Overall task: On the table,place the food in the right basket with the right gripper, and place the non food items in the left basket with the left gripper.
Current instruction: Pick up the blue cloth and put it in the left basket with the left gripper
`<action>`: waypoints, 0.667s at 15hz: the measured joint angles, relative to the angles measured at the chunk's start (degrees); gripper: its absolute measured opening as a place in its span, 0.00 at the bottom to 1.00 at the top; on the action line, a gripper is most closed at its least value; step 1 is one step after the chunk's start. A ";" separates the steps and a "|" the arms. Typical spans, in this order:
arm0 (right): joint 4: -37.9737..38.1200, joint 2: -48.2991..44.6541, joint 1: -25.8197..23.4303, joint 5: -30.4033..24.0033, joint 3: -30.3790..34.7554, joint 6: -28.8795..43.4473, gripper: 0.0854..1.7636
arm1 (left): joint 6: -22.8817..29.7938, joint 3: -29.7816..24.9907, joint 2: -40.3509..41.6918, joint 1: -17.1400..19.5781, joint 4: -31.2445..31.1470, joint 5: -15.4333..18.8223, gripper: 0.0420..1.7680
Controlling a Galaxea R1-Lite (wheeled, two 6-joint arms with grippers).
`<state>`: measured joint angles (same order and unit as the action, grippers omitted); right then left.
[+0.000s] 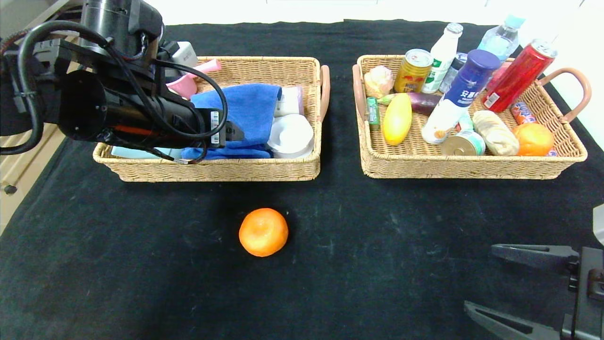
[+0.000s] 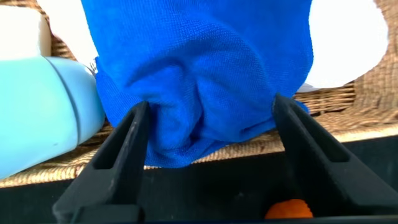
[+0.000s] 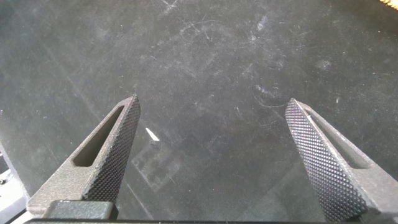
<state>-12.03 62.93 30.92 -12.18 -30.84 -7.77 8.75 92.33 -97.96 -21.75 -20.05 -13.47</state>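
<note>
Right hand [image 1: 476,278] hovers spread, well right of orange fruit [image 1: 263,232].

1. Bright light is washing out the far edge beyond my table [image 1: 330,283] to plain white.
2. The orange fruit [image 1: 263,232] is casting a soft shadow up and to both sides, so light is coming from overhead.
3. In my left wrist view the blue towel [image 2: 205,81] is filling the upper middle of the frame, soft and blurred.
4. My right wrist view is showing the cloth's scuffs sharply.
</note>
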 joint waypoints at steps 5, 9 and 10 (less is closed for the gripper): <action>-0.01 -0.17 0.28 -0.05 0.09 0.00 0.97 | -0.40 -0.24 3.97 -1.89 -3.54 -0.37 0.88; 0.00 -0.30 0.59 -0.05 0.28 0.02 0.97 | 0.11 -3.04 8.03 -6.72 -7.58 -0.24 0.92; -0.01 -0.30 0.76 -0.02 0.45 -0.04 0.97 | 0.22 -4.73 8.91 -8.31 -7.86 -0.44 0.92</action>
<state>-12.04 62.62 31.67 -12.20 -30.39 -7.80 8.97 87.60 -89.05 -30.06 -27.92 -13.91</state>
